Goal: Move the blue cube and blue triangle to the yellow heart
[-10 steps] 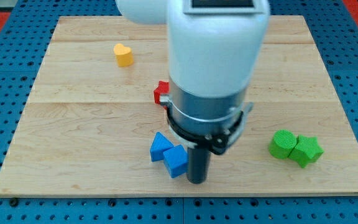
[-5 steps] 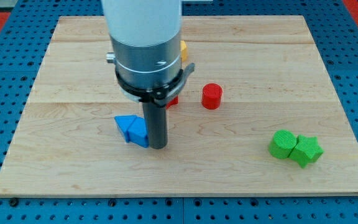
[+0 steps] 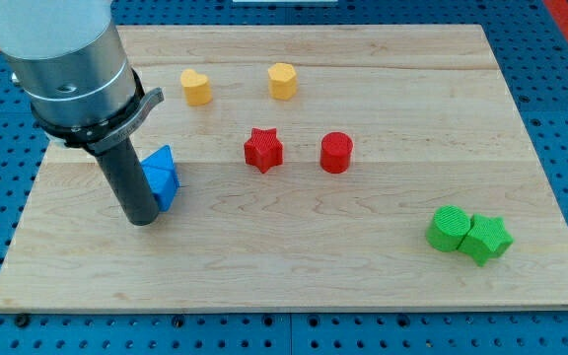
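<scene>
My tip (image 3: pixel 141 221) is set down on the wooden board (image 3: pixel 294 266) near its left side, and the dark rod rises from it into a grey metal collar and a white housing at the view's top left. No gripper is carried: the arm ends in this plain rod, so nothing is clasped or held.

The two blue blocks are pressed together just to the view's right of the rod, touching it or very nearly so. The blue triangle (image 3: pixel 159 160) is seen as the upper, pointed piece, and the blue cube (image 3: pixel 164 186) as the lower piece beside the rod's lower part; the boundary between them is hard to make out. The yellow heart (image 3: pixel 196 87) lies well apart from them, toward the view's top and slightly to the right.

A yellow block (image 3: pixel 282 80) of roughly hexagonal shape is placed to the right of the heart. A red star (image 3: pixel 262 150) and a red cylinder (image 3: pixel 336 152) are found near the board's middle, apart from one another. At the lower right a ribbed green cylinder (image 3: pixel 449 229) and a green star (image 3: pixel 487 239) are touching. The blocks appear matte and plastic; the board is pale, grained wood laid on a blue perforated surface (image 3: pixel 560 99).
</scene>
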{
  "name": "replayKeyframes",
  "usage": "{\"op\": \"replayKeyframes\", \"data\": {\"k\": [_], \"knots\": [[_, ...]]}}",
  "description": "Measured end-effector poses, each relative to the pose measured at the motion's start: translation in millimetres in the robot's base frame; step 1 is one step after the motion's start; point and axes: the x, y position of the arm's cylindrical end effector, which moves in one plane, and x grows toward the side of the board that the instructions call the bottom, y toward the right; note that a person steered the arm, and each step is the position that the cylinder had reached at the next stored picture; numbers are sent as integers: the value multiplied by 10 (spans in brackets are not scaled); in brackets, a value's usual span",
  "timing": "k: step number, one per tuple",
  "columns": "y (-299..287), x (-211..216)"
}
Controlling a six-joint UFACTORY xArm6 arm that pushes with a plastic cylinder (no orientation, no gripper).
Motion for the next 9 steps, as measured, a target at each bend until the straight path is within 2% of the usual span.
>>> {"op": "replayKeyframes", "data": {"k": [4,9], "knots": [[192,-460],[444,-1429]]}}
